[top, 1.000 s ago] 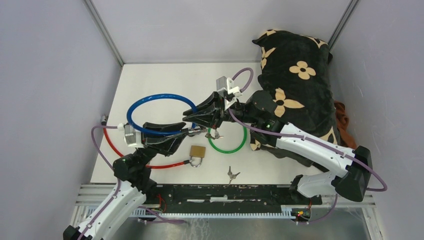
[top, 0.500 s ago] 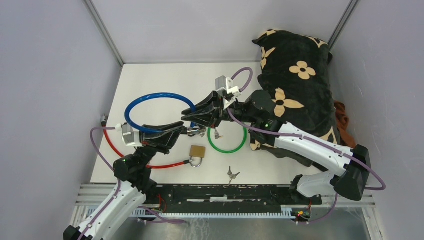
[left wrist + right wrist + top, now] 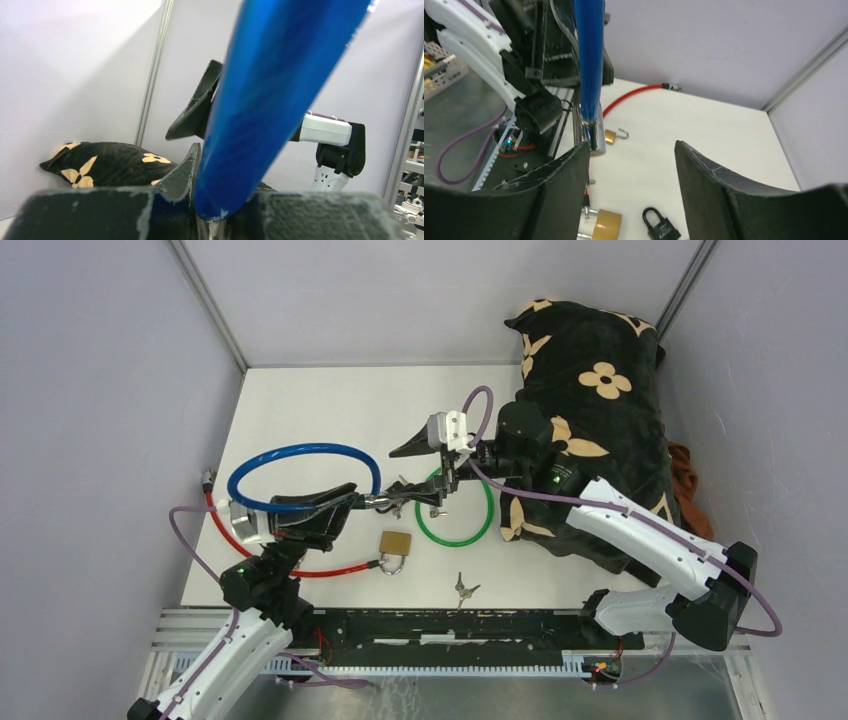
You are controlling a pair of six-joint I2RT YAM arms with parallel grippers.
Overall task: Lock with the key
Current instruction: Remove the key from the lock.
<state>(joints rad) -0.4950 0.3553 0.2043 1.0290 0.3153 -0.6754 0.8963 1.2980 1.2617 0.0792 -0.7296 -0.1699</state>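
My left gripper is shut on the metal end of the blue cable lock, holding it above the table. In the left wrist view the blue cable runs up between the closed fingers. A small bunch of keys lies on the table beneath the lock's tip. My right gripper stands open just beyond that tip, touching nothing. From the right wrist, the blue cable ends in a silver lock body off the left finger, outside the open right gripper.
A green cable loop lies under the right gripper. A brass padlock sits on a red cable. Spare keys lie near the front edge. A black padlock lies below the right wrist. A black flowered cushion fills the right side.
The right gripper has opened and drawn back from the lock's end. The left arm has shifted slightly left and its gripper has closed on the blue lock.
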